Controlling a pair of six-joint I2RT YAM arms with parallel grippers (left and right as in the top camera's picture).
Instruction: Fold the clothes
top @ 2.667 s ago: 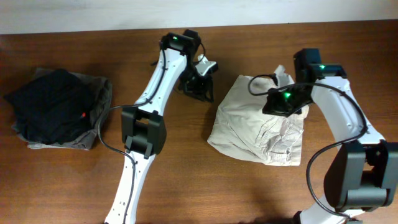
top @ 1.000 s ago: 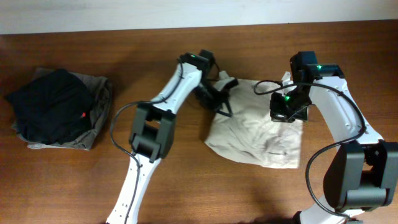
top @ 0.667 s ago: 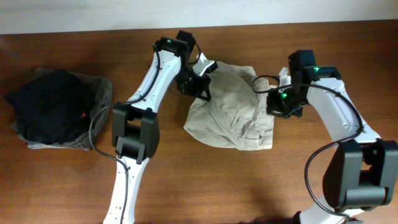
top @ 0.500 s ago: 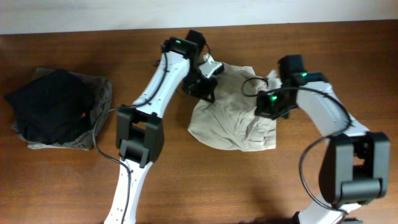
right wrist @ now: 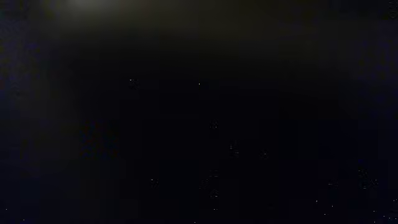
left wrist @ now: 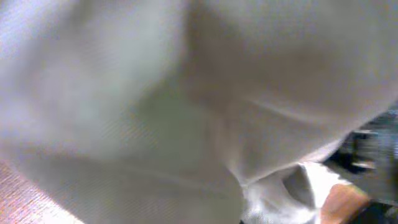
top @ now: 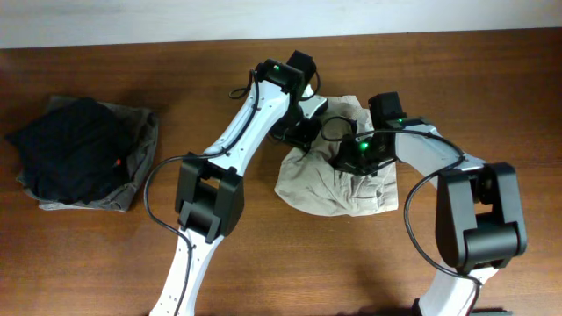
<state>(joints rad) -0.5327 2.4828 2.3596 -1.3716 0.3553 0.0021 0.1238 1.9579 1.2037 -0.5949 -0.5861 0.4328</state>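
Note:
The clothes [top: 327, 190], a pair of wrinkled beige shorts, lie bunched on the wooden table [top: 307, 263] at centre right of the overhead view. My left gripper [top: 301, 136] sits at their upper left edge, and my right gripper [top: 358, 160] presses down on their middle. Cloth hides both sets of fingers. Both look shut on the fabric. Blurred beige cloth [left wrist: 186, 93] fills the left wrist view. The right wrist view is fully dark, covered over.
A black garment [top: 70, 149] lies folded on a grey-olive cloth [top: 143, 132] at the table's far left. The table's back edge meets a white wall [top: 132, 17] along the top.
The shorts lie about where they did just before. The right gripper has moved in from their right edge onto their middle, and the cloth is more bunched.

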